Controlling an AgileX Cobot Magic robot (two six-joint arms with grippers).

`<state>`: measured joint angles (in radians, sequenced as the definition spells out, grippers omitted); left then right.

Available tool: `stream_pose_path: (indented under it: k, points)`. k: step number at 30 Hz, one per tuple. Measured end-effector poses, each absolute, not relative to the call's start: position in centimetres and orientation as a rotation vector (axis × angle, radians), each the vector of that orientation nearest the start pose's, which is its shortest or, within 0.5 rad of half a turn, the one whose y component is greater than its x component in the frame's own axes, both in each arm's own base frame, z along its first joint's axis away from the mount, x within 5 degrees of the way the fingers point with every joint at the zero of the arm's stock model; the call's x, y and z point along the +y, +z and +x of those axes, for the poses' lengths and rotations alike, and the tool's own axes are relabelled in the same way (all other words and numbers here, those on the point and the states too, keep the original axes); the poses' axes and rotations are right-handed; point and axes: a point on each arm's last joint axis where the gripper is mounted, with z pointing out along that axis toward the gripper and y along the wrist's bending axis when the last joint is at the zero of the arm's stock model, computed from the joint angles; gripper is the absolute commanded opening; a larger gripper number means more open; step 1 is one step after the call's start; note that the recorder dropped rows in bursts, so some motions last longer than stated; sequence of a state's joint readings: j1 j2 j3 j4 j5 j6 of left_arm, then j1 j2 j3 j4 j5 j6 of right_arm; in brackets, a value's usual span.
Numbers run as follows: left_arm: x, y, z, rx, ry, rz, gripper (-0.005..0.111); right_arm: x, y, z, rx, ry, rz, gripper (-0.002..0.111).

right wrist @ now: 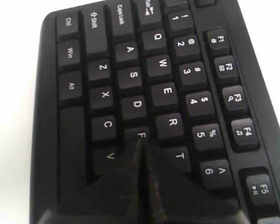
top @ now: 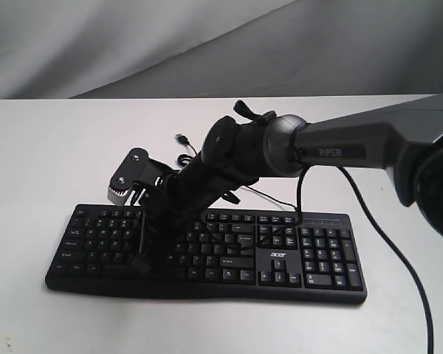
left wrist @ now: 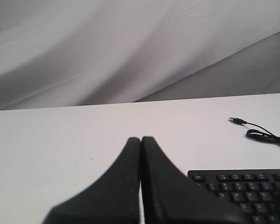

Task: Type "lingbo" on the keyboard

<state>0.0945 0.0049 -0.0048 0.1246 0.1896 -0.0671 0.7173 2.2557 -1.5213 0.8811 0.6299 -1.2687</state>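
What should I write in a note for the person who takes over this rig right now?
Right gripper: shut, tip at the F key, in the left letter block of the keyboard; pressing or not, cannot tell.
Left gripper: shut, above bare table, off the keyboard's corner.
USB cable: lies unplugged on the table.
Done: unknown, nothing shows the typed letters.
Left: check progress, then finish "lingbo".
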Motion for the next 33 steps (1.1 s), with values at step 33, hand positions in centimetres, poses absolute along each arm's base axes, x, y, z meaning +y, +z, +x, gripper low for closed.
stream_pose_path:
  k: [33]
  points:
    - [0.7, 19.7, 5.6, 1.673, 0.133, -0.05, 0.001, 33.1, 12.9, 30.9, 2.055, 0.715, -1.717, 0.0]
